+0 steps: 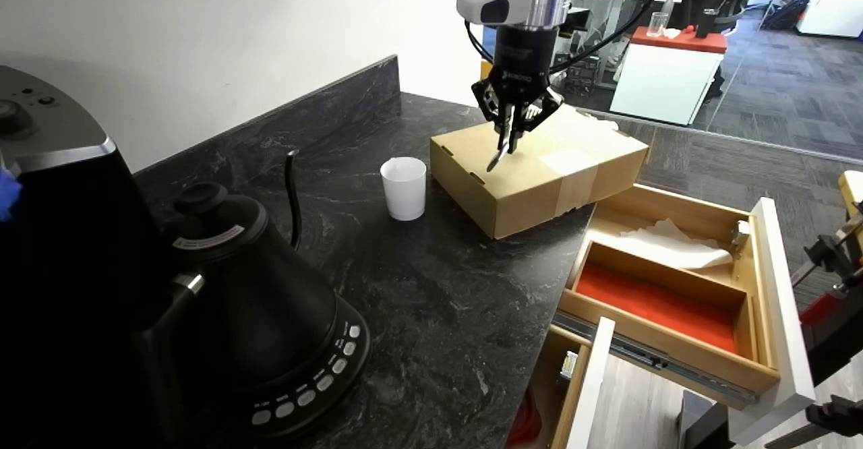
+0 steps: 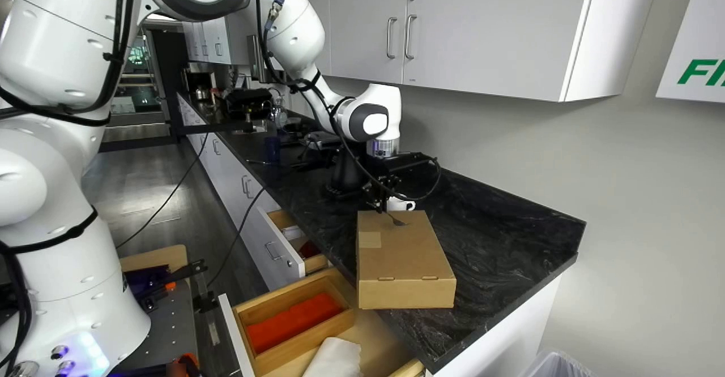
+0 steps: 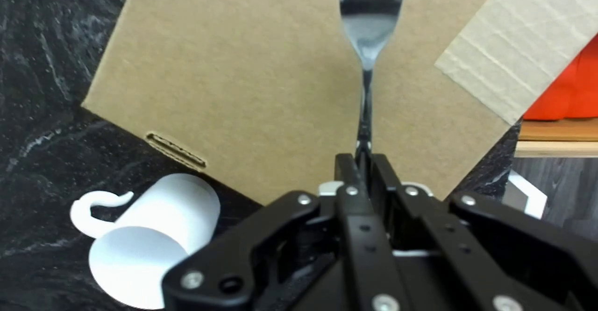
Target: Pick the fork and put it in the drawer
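The fork (image 3: pixel 367 63) is held: fingers (image 3: pixel 345 175) pinching its handle, head sticking out toward the top centre of the wrist view. In both exterior views it hangs over the cardboard box (image 2: pixel 402 258), tines angled down; can't tell whether the tips touch the box top. Read: pick done, carry next, place not done. The drawer (image 1: pixel 664 342) stands open, lower right of the frame in an exterior view.

To do it well: go straight up first so the tines don't drag on the cardboard or snag the tape (image 3: pixel 518 49). Hold height past the box, which looks to overhang the edge of the table (image 1: pixel 438 301). White mug (image 3: pixel 182 208) is just beside the box, lower left of the wrist view; stay off it. Red-floored compartment (image 1: pixel 654 306) looks the sensible target; the section next to it has white paper (image 1: pixel 674 248). Line the fork up with the long side, else tines or handle may catch a wall. Get low before releasing. Slim handle could pivot in the pinch, so no knocks.
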{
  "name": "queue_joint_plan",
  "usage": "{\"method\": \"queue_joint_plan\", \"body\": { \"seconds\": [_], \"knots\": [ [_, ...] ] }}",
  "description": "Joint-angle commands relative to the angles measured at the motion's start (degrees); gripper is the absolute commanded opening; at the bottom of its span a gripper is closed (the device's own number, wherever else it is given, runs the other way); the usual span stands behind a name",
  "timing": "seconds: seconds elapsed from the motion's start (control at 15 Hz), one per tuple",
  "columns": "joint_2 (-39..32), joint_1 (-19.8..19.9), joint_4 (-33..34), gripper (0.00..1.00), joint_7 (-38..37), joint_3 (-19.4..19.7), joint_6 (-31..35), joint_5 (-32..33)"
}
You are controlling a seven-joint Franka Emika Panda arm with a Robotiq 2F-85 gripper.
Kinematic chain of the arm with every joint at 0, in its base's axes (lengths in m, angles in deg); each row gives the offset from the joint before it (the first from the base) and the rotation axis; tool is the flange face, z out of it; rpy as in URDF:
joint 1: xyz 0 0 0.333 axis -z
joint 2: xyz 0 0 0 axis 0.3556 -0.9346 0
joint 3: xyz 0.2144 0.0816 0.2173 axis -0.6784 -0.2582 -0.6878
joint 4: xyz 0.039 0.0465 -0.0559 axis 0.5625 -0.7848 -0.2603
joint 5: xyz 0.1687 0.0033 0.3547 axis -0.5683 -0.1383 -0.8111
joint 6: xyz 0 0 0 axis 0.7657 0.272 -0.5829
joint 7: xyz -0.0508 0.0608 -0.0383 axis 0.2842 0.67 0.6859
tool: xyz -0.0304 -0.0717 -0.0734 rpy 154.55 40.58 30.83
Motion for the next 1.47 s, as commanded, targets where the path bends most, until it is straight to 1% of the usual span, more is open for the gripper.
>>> {"method": "queue_joint_plan", "body": {
  "seconds": [0.0, 0.2, 0.4, 0.53, 0.87, 1.4],
  "knots": [
    [4.4, 3.66, -5.5, 0.04, 13.52, -2.41, -2.53, -1.94],
    [7.72, 4.69, -10.8, 0.04, 24.14, -2.16, -3.83, -2.08],
    [11.31, 4.26, -15.78, 0.04, 32.87, -0.91, -5.65, -0.72],
    [14.48, 3.07, -18.98, 0.04, 37.1, 0.45, -6.86, 1.53],
    [21.12, 0.89, -25.51, 0.04, 45.93, 2.16, -8.47, 8.2],
    [28.66, -2.18, -34.61, 0.04, 62.64, 3.24, -6.01, 15.01]
  ]
}}
